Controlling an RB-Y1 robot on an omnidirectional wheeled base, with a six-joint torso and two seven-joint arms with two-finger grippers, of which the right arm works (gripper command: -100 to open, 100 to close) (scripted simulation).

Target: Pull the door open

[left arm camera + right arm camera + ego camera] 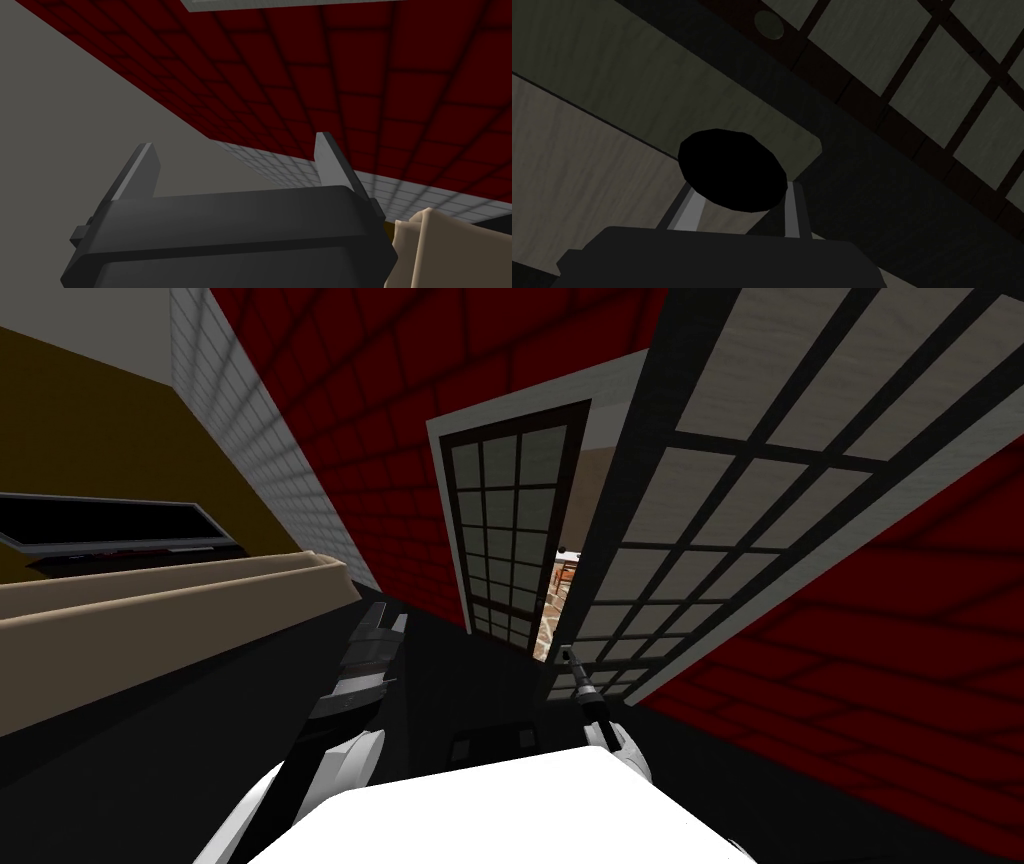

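Two fingers of the right gripper [738,196] clamp the black knob [732,170] of the grid-paned door [760,488], ajar on the robot's right; left gripper [234,142] spread wide, empty, by the red wall [350,75].

No legible text or signs.

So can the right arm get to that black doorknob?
Looks like yes: the right end effector sits at the black doorknob, a finger pressing each side, with nothing in between.
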